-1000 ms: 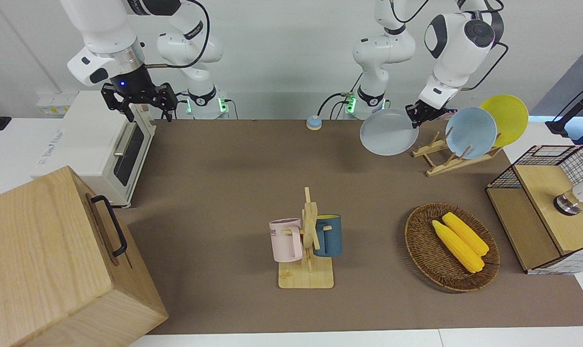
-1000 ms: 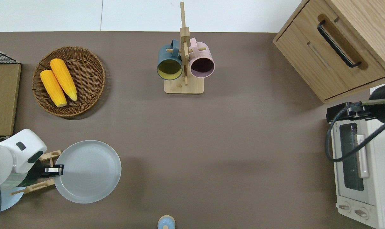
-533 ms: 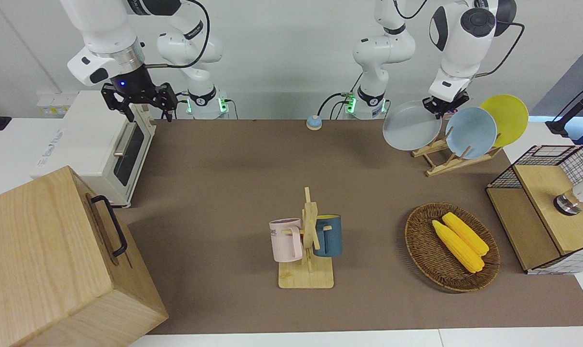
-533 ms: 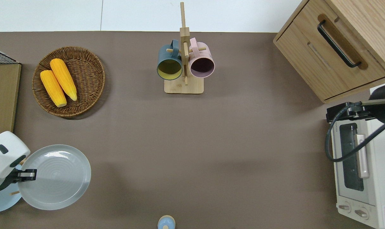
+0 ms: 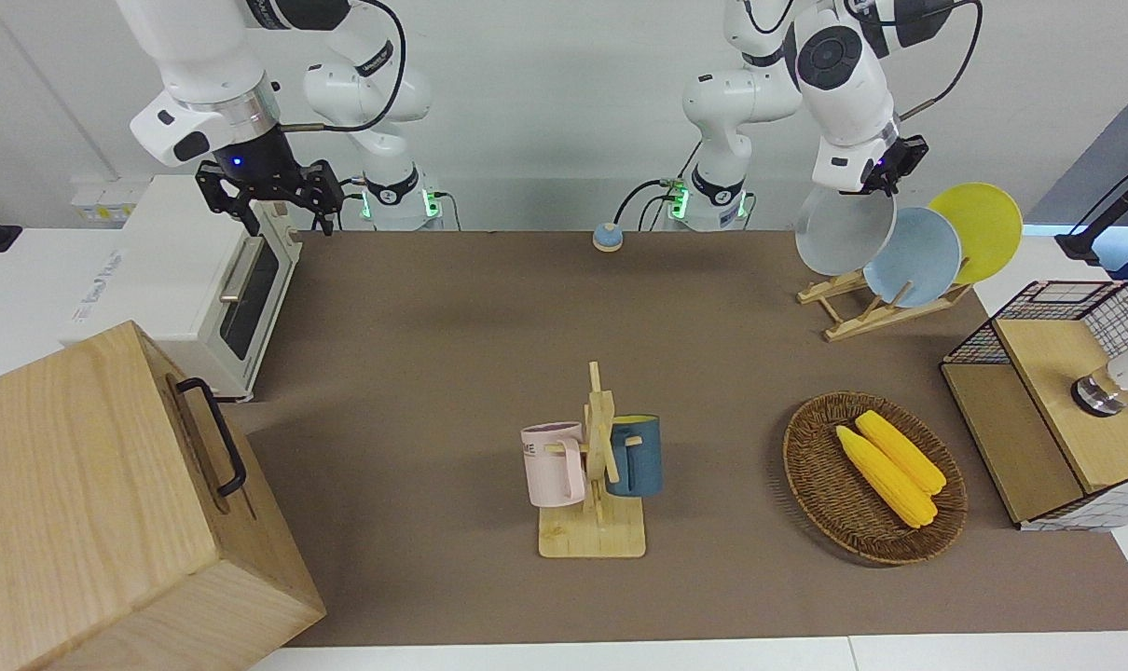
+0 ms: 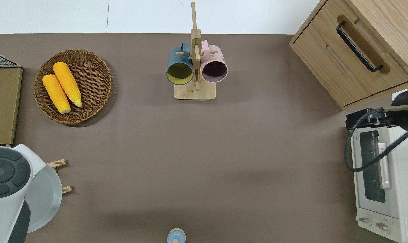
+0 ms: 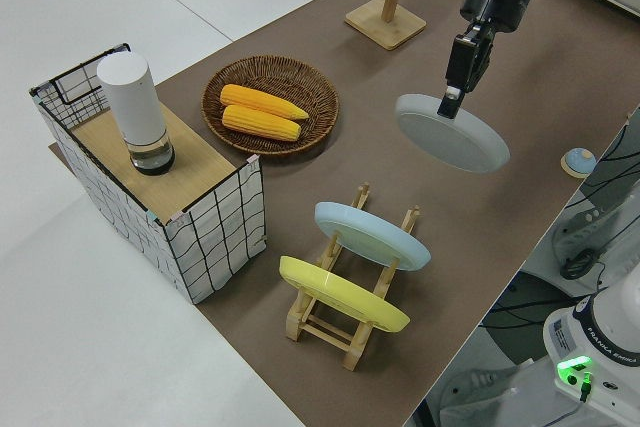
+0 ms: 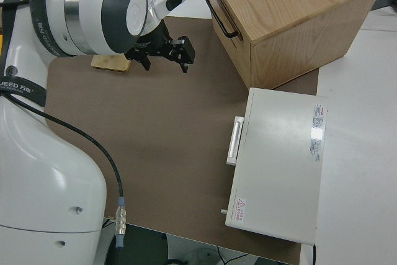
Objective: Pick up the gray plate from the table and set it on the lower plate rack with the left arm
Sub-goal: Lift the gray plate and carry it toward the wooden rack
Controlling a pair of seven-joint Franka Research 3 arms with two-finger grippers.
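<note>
Three plates are showing: the gray plate (image 5: pixel 844 230), a light blue plate (image 5: pixel 912 256) and a yellow plate (image 5: pixel 977 231). Two corn cobs (image 5: pixel 890 467) are lying in one wicker basket (image 5: pixel 811 485). Two mugs, one pink (image 5: pixel 553 463) and one dark blue (image 5: pixel 637 455), are hanging on one mug stand (image 5: pixel 598 522). One toaster oven (image 5: pixel 191 280) and one wooden drawer cabinet (image 5: pixel 89 503) are sitting at the right arm's end of the table.

The left gripper (image 7: pixel 452 97) is clamping the gray plate's rim, fingers pointing down, and the plate is hanging below it, tilted, clear of the table. Overhead, the left arm's wrist is covering most of the plate, leaving only a crescent (image 6: pixel 45 199) showing over the low end of the lower plate rack (image 6: pixel 59 163). The left side view is showing what that view hides: the fingers pinching the rim, and the blue and yellow plates standing in the rack's (image 7: pixel 345 332) slots, apart from the gray one. In the front view the gray plate is overlapping the blue plate's edge.

The right arm is parked; the right gripper's (image 5: pixel 275 200) fingers are standing apart, holding nothing.
</note>
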